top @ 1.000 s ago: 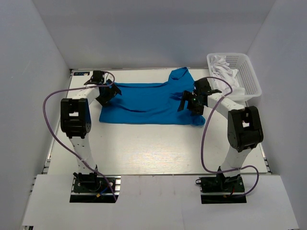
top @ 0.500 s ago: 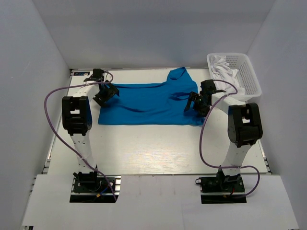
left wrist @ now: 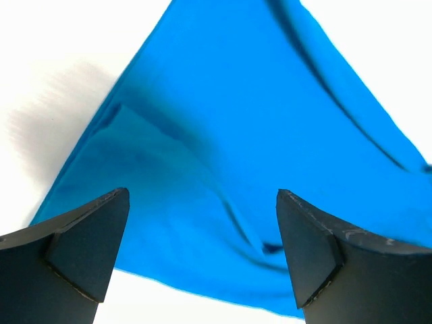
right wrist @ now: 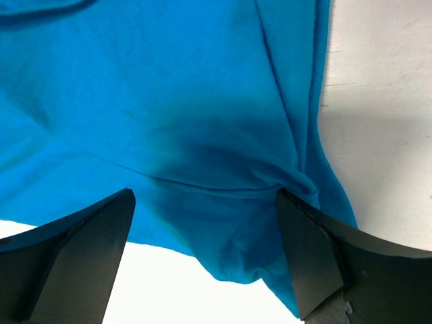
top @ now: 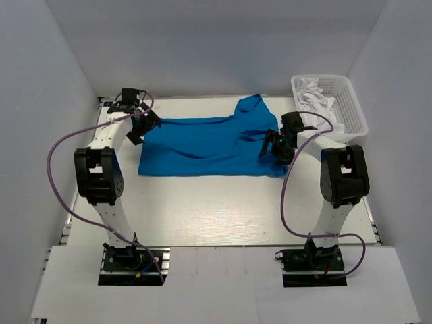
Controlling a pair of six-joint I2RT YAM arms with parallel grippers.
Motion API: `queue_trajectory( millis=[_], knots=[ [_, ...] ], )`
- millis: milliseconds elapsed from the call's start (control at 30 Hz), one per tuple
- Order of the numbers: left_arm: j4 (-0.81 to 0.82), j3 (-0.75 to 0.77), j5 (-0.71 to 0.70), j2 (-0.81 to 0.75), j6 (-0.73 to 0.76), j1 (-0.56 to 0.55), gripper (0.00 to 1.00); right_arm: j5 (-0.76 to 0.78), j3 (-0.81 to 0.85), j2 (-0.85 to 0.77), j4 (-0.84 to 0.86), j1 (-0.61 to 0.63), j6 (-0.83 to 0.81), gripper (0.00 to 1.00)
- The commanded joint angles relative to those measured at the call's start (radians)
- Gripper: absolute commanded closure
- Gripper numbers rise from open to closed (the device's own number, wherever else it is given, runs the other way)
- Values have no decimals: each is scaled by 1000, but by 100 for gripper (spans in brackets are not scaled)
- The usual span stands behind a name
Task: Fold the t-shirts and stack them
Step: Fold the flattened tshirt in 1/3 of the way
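Note:
A bright blue t-shirt (top: 202, 145) lies spread flat across the back half of the table, one sleeve (top: 251, 104) pointing toward the far edge. My left gripper (top: 138, 131) hangs open over the shirt's left edge. The left wrist view shows blue cloth (left wrist: 223, 135) below the wide-apart fingers (left wrist: 91, 246), which hold nothing. My right gripper (top: 274, 147) is open just above the shirt's near right corner. In the right wrist view, a bunched fold of the shirt (right wrist: 270, 229) lies between the fingertips (right wrist: 314, 253), and the right one is close to the crease.
A white lattice basket (top: 351, 108) stands at the back right corner, with white cloth (top: 312, 91) in it. Purple cables loop from both arms. White walls enclose the table on three sides. Bare tabletop (top: 216, 209) stretches between the shirt and the arm bases.
The left arm has risen, lifting its gripper higher over the shirt's left edge. The right gripper shifted right and lower a second ago, then held still.

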Motion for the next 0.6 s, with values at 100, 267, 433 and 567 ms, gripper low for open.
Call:
queue_trajectory(
  millis=[100,267,433,567],
  knots=[
    [85,-263,113,-116,7,-13,0,-6,-37,-50,-1,2,-18,10],
    [116,-372,97,-116,-2,-13,0,40,-50,-36,0,-5,-12,10],
    [55,-372,6,-55,-2,-13,0,55,-77,-17,-7,-18,7,10],
    [44,-427,-12,-54,-2,8,0,63,-136,-11,-2,-82,28,10]
  ],
)
